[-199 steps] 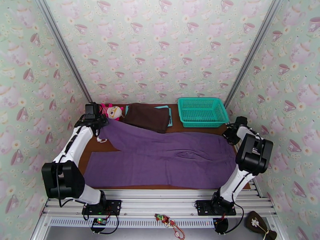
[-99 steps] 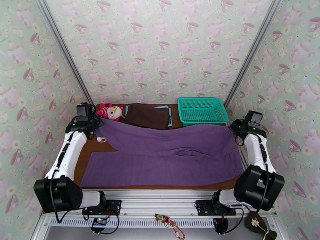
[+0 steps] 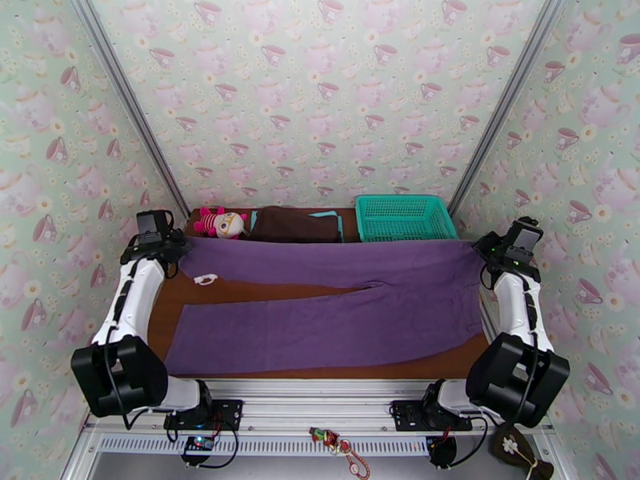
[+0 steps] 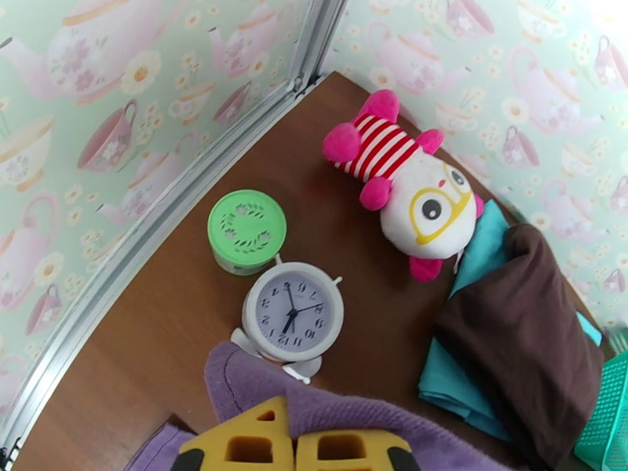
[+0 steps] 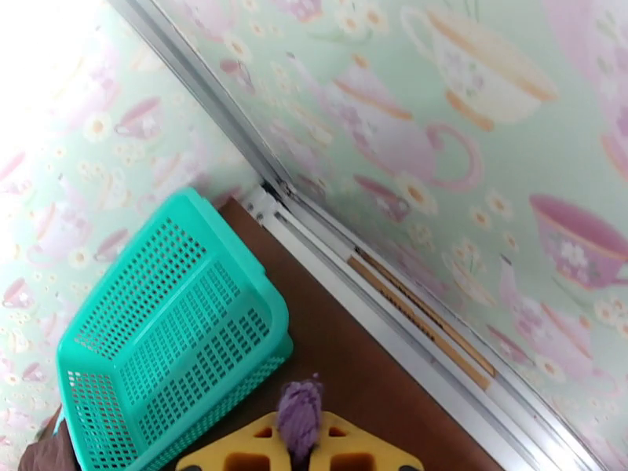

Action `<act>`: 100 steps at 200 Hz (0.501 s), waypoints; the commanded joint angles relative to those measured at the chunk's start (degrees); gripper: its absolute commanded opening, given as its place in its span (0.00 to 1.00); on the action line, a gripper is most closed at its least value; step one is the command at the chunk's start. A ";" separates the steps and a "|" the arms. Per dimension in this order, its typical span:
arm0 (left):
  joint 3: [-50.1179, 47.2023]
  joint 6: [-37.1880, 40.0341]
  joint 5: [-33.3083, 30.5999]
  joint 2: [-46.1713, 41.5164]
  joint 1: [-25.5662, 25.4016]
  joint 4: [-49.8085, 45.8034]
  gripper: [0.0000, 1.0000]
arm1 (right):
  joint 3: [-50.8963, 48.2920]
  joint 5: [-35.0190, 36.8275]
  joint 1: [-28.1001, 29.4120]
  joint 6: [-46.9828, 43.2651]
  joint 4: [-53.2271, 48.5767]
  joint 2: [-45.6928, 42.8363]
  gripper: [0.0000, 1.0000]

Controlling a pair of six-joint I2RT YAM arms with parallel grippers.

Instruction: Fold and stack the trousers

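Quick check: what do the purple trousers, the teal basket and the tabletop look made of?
The trousers: soft thin cloth, matte; it drapes and wrinkles softly. The basket: rigid moulded plastic, slightly glossy, with a regular grid of holes. The tabletop: smooth brown board with faint sheen; wood or laminate, cannot tell.

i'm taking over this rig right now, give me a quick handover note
Left end effector: shut on the trousers, at the hem end of the far leg.
Right end effector: shut on the trousers at the far corner of the waist end, beside the teal basket.
Trousers: the far edge is held stretched between the two arms. The near leg lies flat on the table.
Done: trousers spread out lengthwise; no fold visible yet.
Left: all the folding, then stacking, probably by the dark brown garment at the far edge.
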 commanded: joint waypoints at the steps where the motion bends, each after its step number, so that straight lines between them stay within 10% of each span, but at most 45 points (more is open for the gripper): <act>1: -1.80 -2.05 0.91 -1.16 0.82 2.25 0.00 | -0.29 -0.68 -0.73 0.70 7.41 -1.38 0.00; 100: -22.14 -5.55 -0.15 -15.03 1.91 3.98 0.00 | -8.11 -3.75 -0.73 -0.94 5.33 -4.79 0.00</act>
